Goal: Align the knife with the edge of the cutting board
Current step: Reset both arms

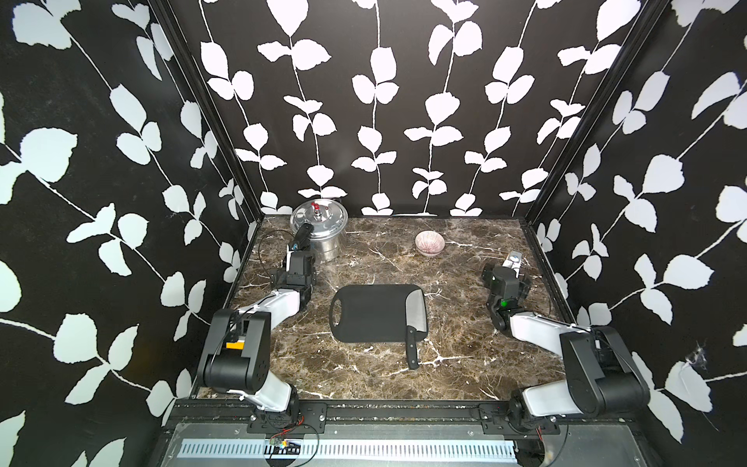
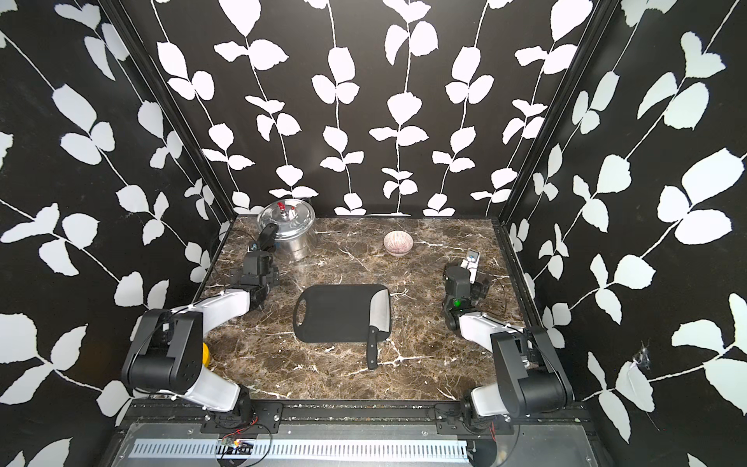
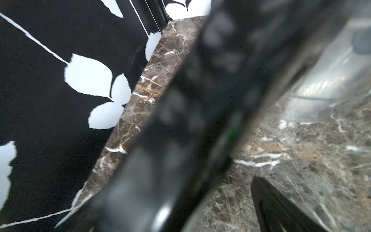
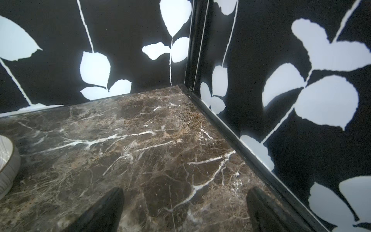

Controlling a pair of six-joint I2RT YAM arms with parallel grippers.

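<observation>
In both top views the black cutting board [image 1: 372, 313] [image 2: 335, 313] lies flat mid-table with its handle slot to the left. The knife [image 1: 416, 313] [image 2: 380, 315] rests on the board's right end, its blade running along that short edge. Its black handle sticks off the near edge onto the marble. Nothing holds it. My right gripper [image 1: 514, 258] [image 2: 471, 258] [image 4: 185, 192] stands open far to the right, with bare marble between its fingers. At the back left, my left gripper [image 1: 294, 248] [image 2: 254, 246] is open against the pot's black handle [image 3: 200, 120], and only one of its fingers [image 3: 269, 204] shows.
A steel lidded pot [image 1: 323, 230] [image 2: 289, 226] stands at the back left. A small pinkish ribbed bowl [image 1: 429, 242] [image 2: 398, 242] [image 4: 6, 160] sits at the back middle. Patterned walls close in the marble table [image 1: 364, 376] on three sides.
</observation>
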